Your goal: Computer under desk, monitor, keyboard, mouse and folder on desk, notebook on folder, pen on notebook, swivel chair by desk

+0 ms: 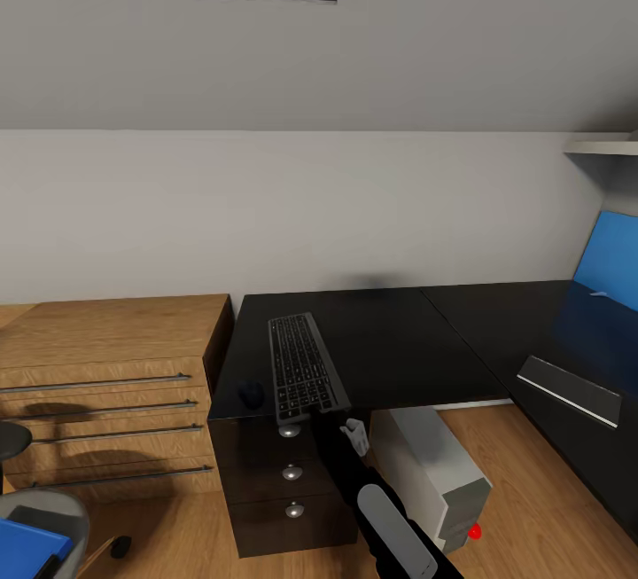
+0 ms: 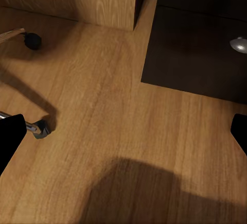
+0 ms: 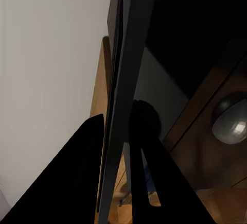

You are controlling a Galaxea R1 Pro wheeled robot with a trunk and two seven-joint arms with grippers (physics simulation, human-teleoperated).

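The keyboard (image 1: pixel 301 364) is held up above the black desk (image 1: pixel 399 340) with its near end over the front edge. My right gripper (image 1: pixel 303 424) is shut on that end. In the right wrist view its dark fingers (image 3: pixel 77 177) clamp the keyboard (image 3: pixel 117 121) edge-on. The mouse (image 1: pixel 252 395) sits on the desk left of the keyboard. The grey computer (image 1: pixel 439 473) stands on the floor under the desk. The blue folder (image 1: pixel 25 548) lies on the swivel chair (image 1: pixel 53 501). My left gripper (image 2: pixel 123 136) hangs open over the floor. The monitor, notebook and pen are out of view.
A wooden chest of drawers (image 1: pixel 106 384) stands left of the desk, and a black drawer unit (image 1: pixel 283 481) sits under it. The blue back panel (image 1: pixel 611 260) rises at the right, with a grey strip (image 1: pixel 567 388) on that wing. Chair casters (image 2: pixel 41 128) rest on the wooden floor.
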